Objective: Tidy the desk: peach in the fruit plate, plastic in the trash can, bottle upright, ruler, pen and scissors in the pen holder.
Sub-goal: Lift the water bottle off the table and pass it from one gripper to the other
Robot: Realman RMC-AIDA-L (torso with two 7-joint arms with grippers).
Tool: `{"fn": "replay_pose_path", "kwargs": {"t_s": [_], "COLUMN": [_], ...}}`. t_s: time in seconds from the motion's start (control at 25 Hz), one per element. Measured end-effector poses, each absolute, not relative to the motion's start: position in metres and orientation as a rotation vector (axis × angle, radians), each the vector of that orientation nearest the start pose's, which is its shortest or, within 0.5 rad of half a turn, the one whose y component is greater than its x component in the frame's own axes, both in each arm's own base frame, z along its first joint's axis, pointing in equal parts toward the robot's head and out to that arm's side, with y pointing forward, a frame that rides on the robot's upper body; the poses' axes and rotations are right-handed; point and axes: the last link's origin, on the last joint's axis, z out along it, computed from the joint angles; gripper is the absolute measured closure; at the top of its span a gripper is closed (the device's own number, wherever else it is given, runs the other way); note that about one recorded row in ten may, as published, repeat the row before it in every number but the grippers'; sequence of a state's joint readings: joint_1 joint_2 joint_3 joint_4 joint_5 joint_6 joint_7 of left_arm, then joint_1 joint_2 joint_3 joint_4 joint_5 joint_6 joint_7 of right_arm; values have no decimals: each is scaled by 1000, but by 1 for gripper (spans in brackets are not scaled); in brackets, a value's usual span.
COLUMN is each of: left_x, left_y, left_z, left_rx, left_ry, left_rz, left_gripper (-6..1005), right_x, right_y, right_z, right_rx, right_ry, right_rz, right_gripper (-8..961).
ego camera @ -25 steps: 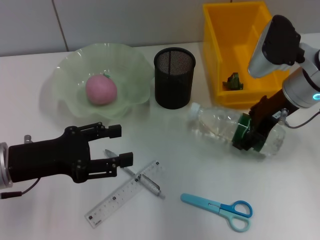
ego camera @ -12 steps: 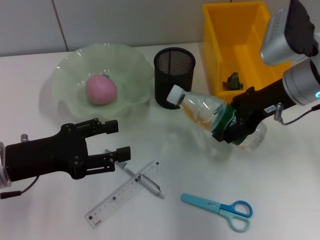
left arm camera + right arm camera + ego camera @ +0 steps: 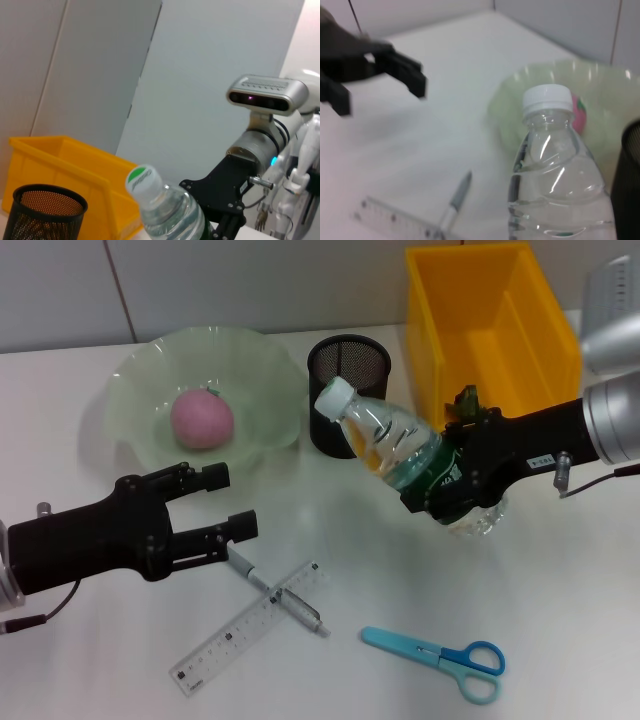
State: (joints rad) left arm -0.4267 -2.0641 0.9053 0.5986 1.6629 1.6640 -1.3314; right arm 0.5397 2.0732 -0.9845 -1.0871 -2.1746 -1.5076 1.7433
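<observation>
Clear ribbed bottle [image 3: 392,443] in right hand [image 3: 452,485]

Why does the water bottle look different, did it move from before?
Yes. The right gripper has tipped the water bottle up off the table; its cap now sits in front of the black mesh pen holder, no longer lying flat beside the yellow bin.

Clear bottle [image 3: 395,445] tilted, gripper-held

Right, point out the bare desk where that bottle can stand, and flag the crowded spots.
Free: the desk in front of the yellow bin, right of the scissors, and the strip between pen holder and ruler. Crowded: ruler and pen lie crossed beside the open left gripper. The right gripper holds the bottle tilted.
</observation>
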Motion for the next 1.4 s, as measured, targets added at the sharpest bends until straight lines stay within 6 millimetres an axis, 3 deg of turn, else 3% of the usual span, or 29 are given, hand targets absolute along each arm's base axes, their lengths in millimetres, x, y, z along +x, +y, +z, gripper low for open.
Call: {"fn": "replay_pose_path", "kwargs": {"t_s": [0.48,0.88,1.4], "left_x": [-249,-245,-239], "left_y": [300,297,300], "left_z": [-12,-17,-17], "left_rx": [-2517,-2420,-2401], "left_ry": [-658,-746,-709], "left_rz": [-1284,-1417,-1459], "left_gripper": [199,199,200], "right_x": [218,210,201], "right_y": [341,338,341], "right_z": [2,-7,-20], "right_rx": [-2831,-2843,-2864], "right_ry": [400,317,299], "right_rz": [675,797,854], "right_gripper": [190,190,190]}}
